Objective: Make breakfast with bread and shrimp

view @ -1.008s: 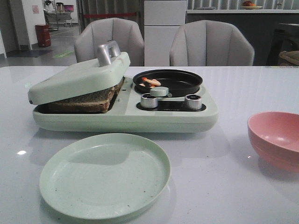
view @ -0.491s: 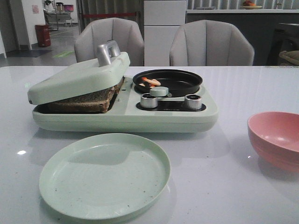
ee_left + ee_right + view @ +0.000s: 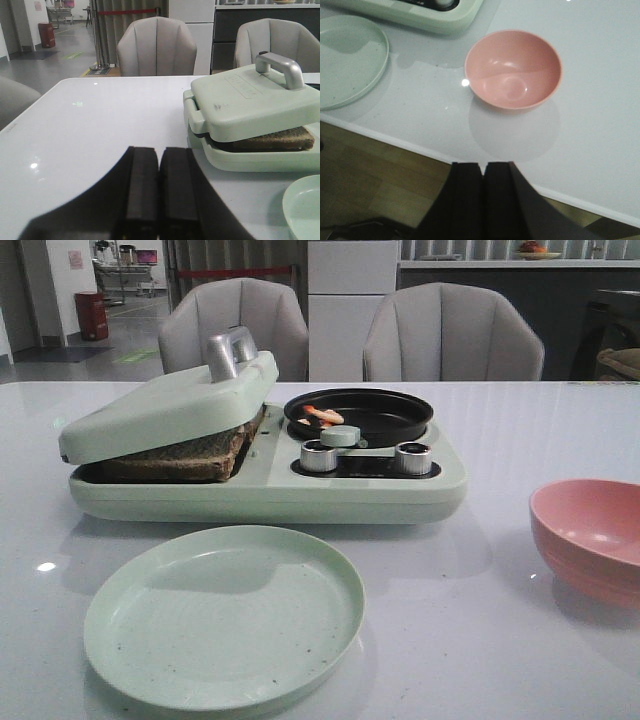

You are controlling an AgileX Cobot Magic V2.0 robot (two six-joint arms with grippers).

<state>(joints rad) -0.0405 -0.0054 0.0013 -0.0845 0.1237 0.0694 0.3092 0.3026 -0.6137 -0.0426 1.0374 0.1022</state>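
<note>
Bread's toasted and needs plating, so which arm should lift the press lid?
Left, probably. Its shut gripper faces the lid and handle, with the bread on that side. The right gripper hangs past the table edge by the pink bowl.

A showroom-like dining area: padded chairs point(image 3: 233, 325) at a white table point(image 3: 500, 640), a fridge and kitchen counter behind.

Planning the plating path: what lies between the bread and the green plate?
In the front view, only the appliance's front rim and a bare strip of table separate the bread from the plate.
</note>
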